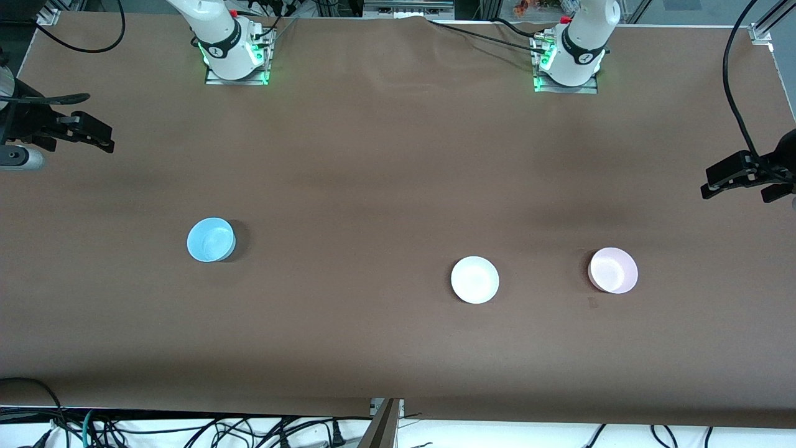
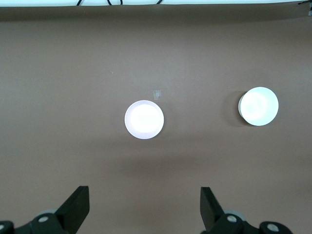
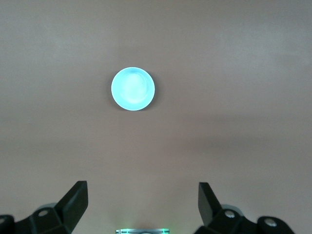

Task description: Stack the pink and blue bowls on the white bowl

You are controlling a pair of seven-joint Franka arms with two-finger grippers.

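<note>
From the front view, the blue bowl (image 1: 211,239) sits toward the right arm's end of the table (image 1: 385,174). The white bowl (image 1: 474,280) and pink bowl (image 1: 613,270) lie toward the left arm's end, slightly nearer the camera-side edge, the pink one closest to that end. The right gripper (image 1: 93,134) and left gripper (image 1: 724,180) hang at the table's two end edges.

In the left wrist view, the left gripper (image 2: 145,207) is spread wide and empty over bare table, with the pink bowl (image 2: 144,119) and white bowl (image 2: 258,106) apart.

In the right wrist view, the right gripper (image 3: 143,204) is likewise wide and empty, clear of the blue bowl (image 3: 133,88).

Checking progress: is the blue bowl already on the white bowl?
No, the blue bowl sits alone toward the right arm's end, apart from the white bowl.
</note>
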